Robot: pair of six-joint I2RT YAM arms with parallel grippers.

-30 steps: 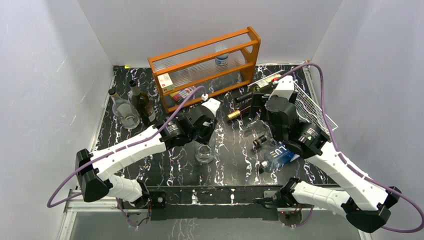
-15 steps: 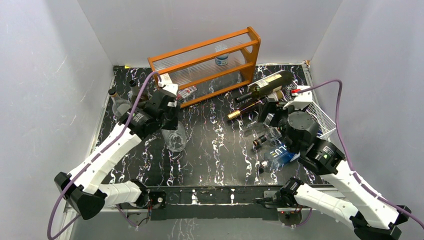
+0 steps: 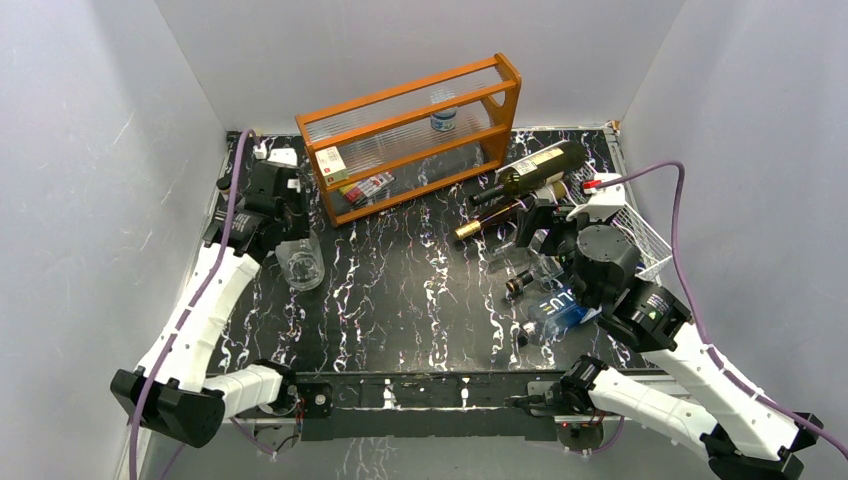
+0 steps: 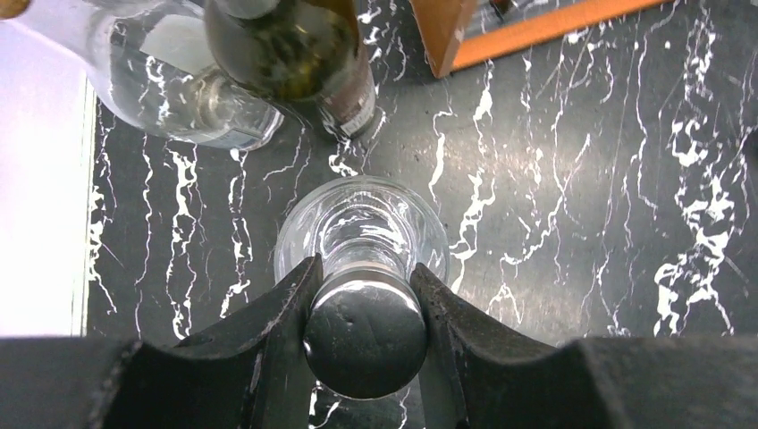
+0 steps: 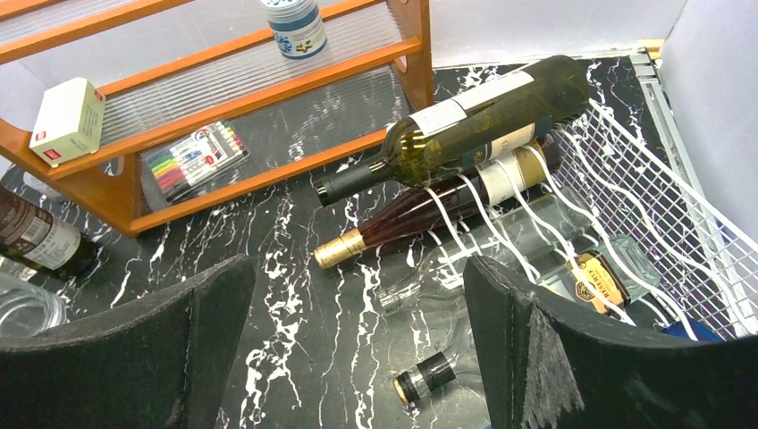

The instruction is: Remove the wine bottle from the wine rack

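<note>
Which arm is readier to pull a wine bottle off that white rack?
Right: the right gripper is open, facing the wine bottle on the wine rack. The left gripper holds a clear bottle.

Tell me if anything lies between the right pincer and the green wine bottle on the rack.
The open right pincer faces the wine rack, where the green wine bottle lies farthest back. A gold-capped dark bottle and a clear bottle lie on its near side, but not in the way. Nothing covers it from above.
</note>
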